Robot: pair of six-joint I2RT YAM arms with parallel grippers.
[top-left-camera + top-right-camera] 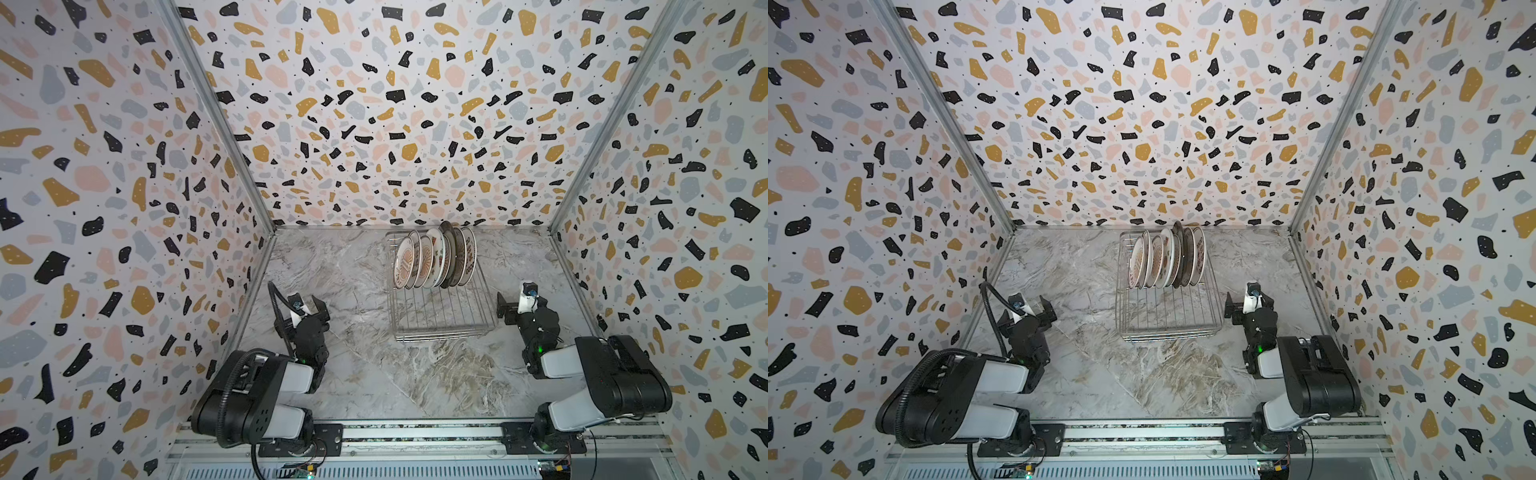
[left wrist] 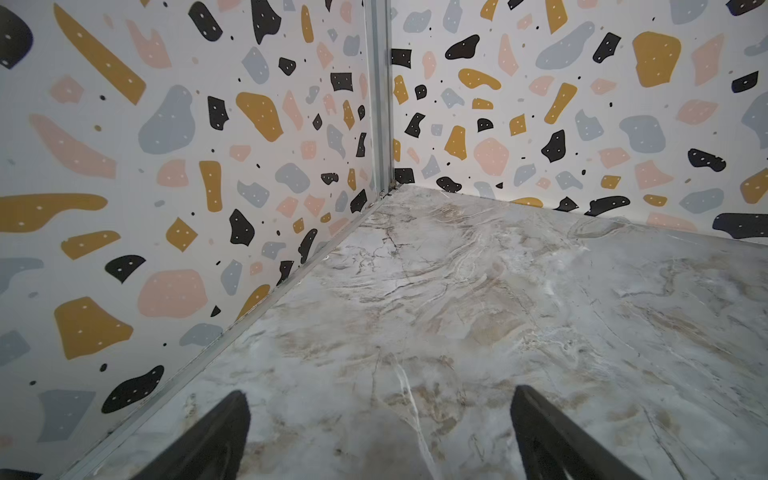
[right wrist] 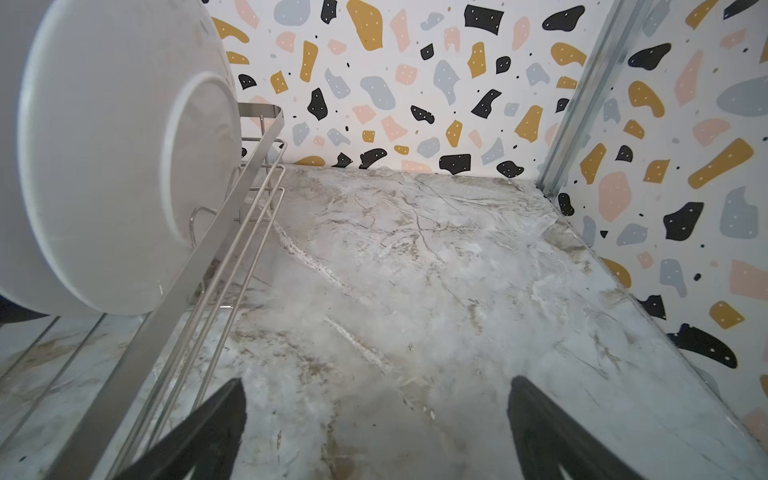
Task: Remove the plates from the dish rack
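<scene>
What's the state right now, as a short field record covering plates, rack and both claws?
load: about seven plates, standing on edge in the far half of the dish rack
rack position: on the marble table, right of centre; near half bare
left: left claw open, holding nothing, over bare table
right: right claw open, holding nothing, beside the rack's right side
progress: no plate out yet

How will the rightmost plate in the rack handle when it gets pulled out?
Probably stiff and breakable: the rightmost plate looks like glazed ceramic. Its smooth white back suggests a slick rim that could slip in a pinch. It stands on edge in the dish rack, close beside the other plates; being round, it might roll once free, and neighbours may shift.
</scene>
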